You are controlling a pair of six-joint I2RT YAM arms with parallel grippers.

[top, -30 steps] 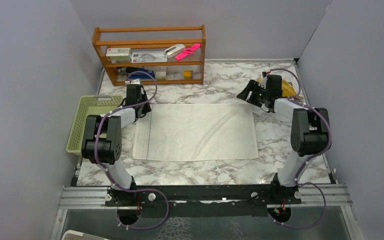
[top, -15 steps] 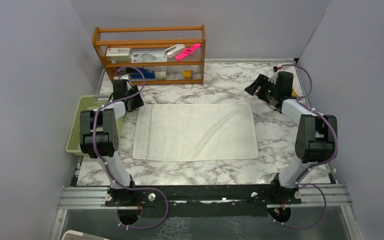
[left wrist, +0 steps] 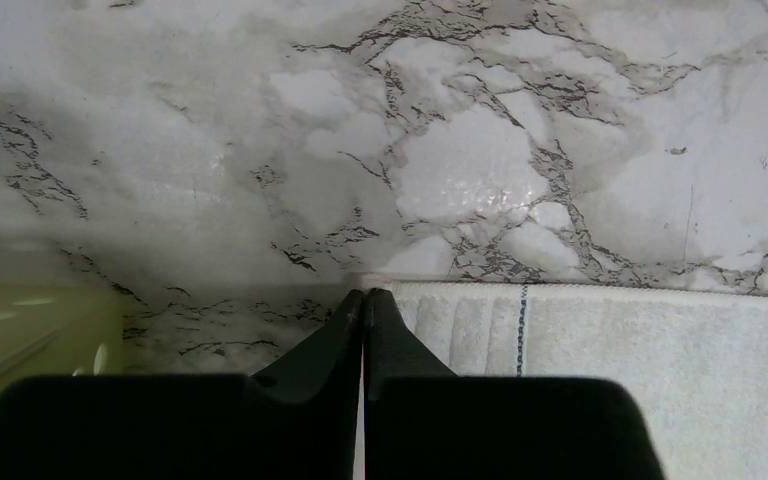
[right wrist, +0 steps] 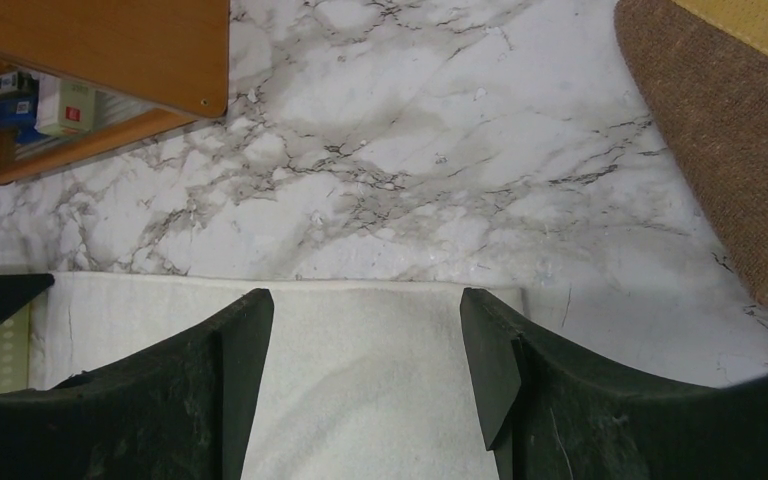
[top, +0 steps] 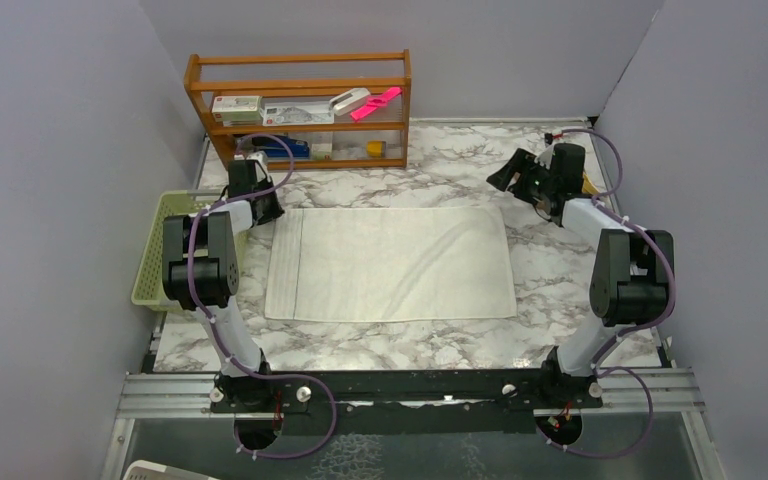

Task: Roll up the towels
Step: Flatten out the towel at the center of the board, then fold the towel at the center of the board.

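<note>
Two towels on a white marble-patterned tabletop (top: 440, 160) with grey veins.

Far left: pale green slotted plastic basket (top: 148, 268), hard against the table's left side, beside the left arm.

Next, left pincer (left wrist: 363, 300), black, jaws pressed tight together, only a hairline seam between the fingers (left wrist: 320, 350). Tips right at the far left corner of the plain white textured rectangular towel (top: 390, 263). Touching the cloth or just above it: cannot tell. Cloth caught between the tips or not: cannot tell either. Thin dark stitched line down the towel just inside its left edge, to the right of the tips in the left wrist view.

White towel spread flat and unrolled mid-table, long sides running left to right, faint creases across its right half. Behind it, at the back wall, orange-brown wooden shelf rack (top: 300, 105) with small boxes and a pink item, well apart from the cloth.

Further right, right pincer (right wrist: 365, 330), black, fingers spread wide, gripping nothing. White towel's far edge visible between the two fingers in the right wrist view, its far right corner just past the right-hand finger (right wrist: 490, 370). From above, pincer off that corner, over bare marble; raised, not touching.

Rightmost: mustard-yellow towel with a tan-brown woven border (right wrist: 730, 130), near the right wall, close beside the right pincer, apart from the white towel, mostly hidden behind the arm from above.
</note>
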